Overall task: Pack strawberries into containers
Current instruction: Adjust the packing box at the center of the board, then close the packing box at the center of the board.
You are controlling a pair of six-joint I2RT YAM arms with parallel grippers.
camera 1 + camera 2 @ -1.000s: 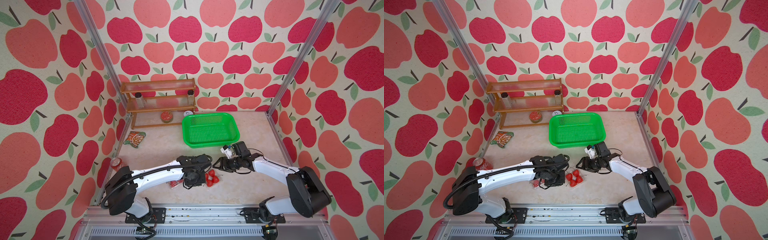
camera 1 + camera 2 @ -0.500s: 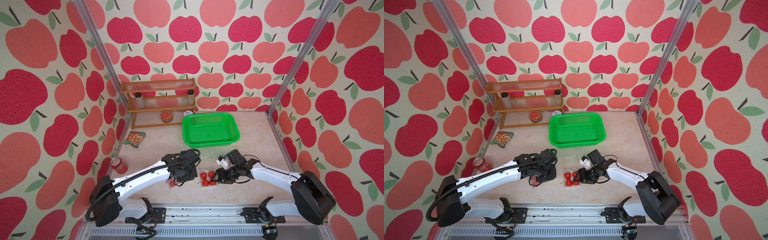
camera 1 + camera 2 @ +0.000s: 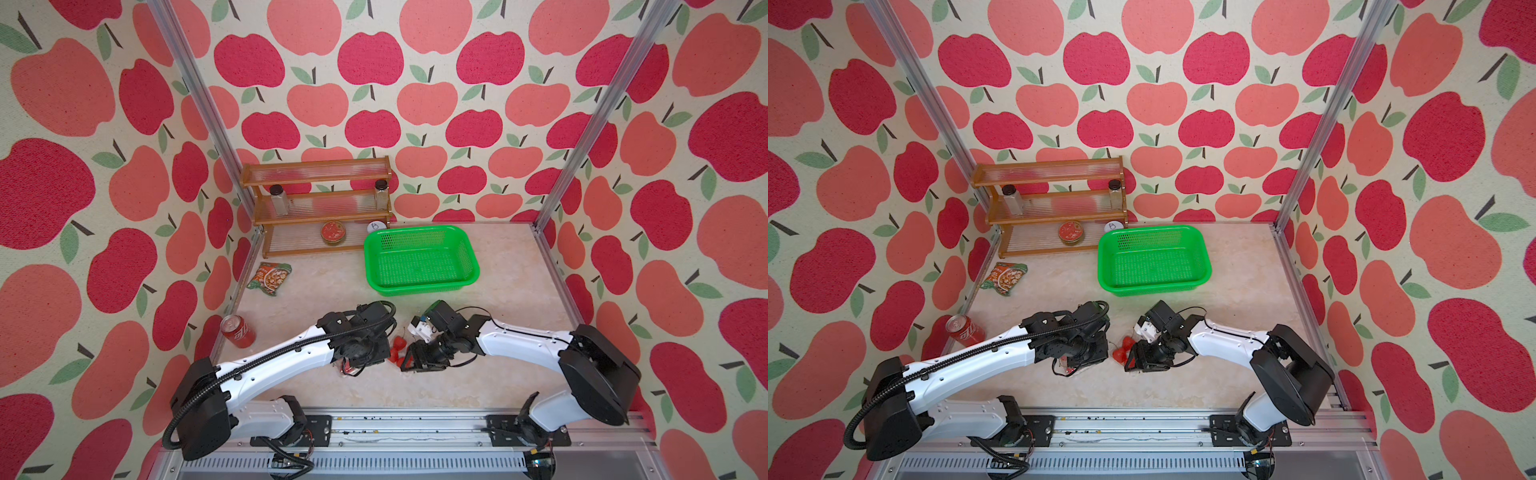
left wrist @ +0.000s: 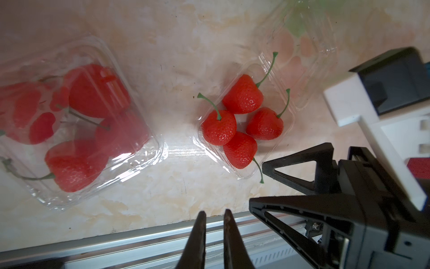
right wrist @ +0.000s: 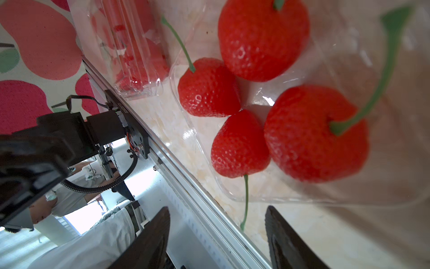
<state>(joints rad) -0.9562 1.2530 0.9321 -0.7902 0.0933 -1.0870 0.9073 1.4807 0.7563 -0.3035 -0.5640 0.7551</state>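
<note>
An open clear container (image 4: 235,166) lies on the table with four strawberries (image 4: 242,121) in it, and its lid (image 4: 300,46) is folded back. Beside it a closed container (image 4: 139,153) holds more strawberries (image 4: 74,170). My left gripper (image 4: 214,213) hovers over the table's front edge, jaws nearly closed with a thin slit and nothing in it. My right gripper (image 5: 217,209) stands open next to the open container, and only a green stem tip (image 5: 243,226) reaches between its fingers. In both top views the two grippers (image 3: 365,357) (image 3: 1138,359) flank the red berries (image 3: 399,343) (image 3: 1124,349).
A green basket (image 3: 419,259) stands behind the arms. At the back left a wooden rack (image 3: 318,208) carries jars and a tin. A snack packet (image 3: 269,278) and a red soda can (image 3: 237,330) lie along the left wall. An aluminium rail (image 4: 116,235) borders the front edge.
My right gripper has come forward and leftward up to the open container and opened a little wider. My left gripper has drawn back leftward off the berries.
</note>
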